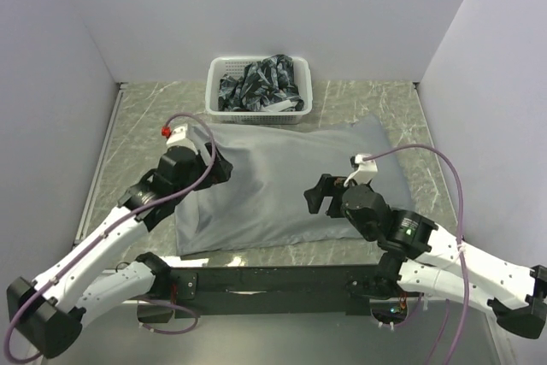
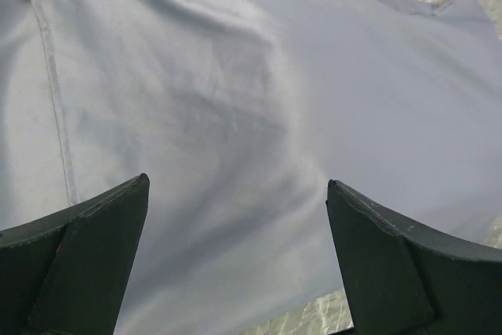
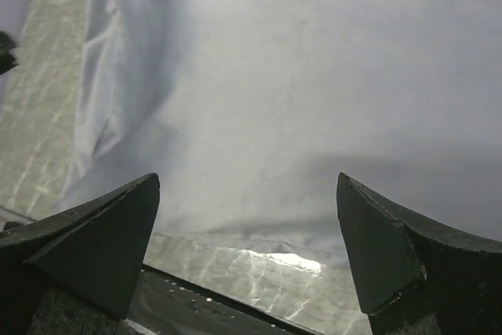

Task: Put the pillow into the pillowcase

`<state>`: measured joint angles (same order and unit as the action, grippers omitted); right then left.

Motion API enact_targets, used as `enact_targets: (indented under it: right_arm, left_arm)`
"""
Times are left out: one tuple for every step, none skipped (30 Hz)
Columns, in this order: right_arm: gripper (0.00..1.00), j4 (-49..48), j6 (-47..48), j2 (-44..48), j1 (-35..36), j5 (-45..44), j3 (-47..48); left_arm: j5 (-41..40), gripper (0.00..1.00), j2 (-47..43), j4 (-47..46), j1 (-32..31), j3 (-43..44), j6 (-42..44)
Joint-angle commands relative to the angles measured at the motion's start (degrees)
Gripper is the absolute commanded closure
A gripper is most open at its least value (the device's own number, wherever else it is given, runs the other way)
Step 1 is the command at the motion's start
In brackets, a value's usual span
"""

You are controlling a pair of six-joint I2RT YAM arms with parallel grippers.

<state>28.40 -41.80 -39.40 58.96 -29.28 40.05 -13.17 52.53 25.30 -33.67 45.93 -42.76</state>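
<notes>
The grey pillowcase (image 1: 282, 185) lies flat and puffed on the table between both arms. No cream-white pillow shows in any view; it is hidden. My left gripper (image 1: 220, 167) hovers over the pillowcase's left part, open and empty; in the left wrist view the gripper (image 2: 237, 182) has its jaws wide apart above the grey cloth (image 2: 235, 76), with a seam at the left. My right gripper (image 1: 318, 196) is open and empty over the near right part. In the right wrist view the gripper (image 3: 248, 178) sits above the cloth's (image 3: 298, 76) near edge.
A white plastic basket (image 1: 224, 64) with dark patterned cloth (image 1: 261, 83) stands at the back, touching the pillowcase's far edge. Grey walls close in left, right and back. A black rail (image 1: 273, 279) runs along the near table edge.
</notes>
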Motion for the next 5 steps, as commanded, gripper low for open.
enact_targets:
  right_arm:
    - [0.0, 0.16, -2.14, 0.64, -0.51, -4.29, -1.29]
    - [0.0, 0.42, -2.14, 0.38, -0.6, -4.64, -1.12]
    - [0.0, 0.95, -2.23, 0.11, -0.51, -4.91, -0.86]
    - [0.0, 1.04, -2.06, -0.33, -0.51, -5.0, -0.68]
    - [0.0, 1.04, -2.06, -0.59, -0.42, -4.91, -0.59]
  left_arm:
    - [0.07, 0.0, -4.01, -5.0, -0.26, -2.69, -0.74]
    - [-0.27, 0.01, -4.1, -5.0, -0.26, -2.86, -0.66]
    - [-0.28, 0.01, -3.93, -5.0, -0.26, -2.87, -0.31]
    - [-0.19, 0.01, -3.76, -4.82, -0.26, -2.69, -0.13]
    - [-0.02, 0.01, -3.67, -4.65, -0.26, -2.34, 0.05]
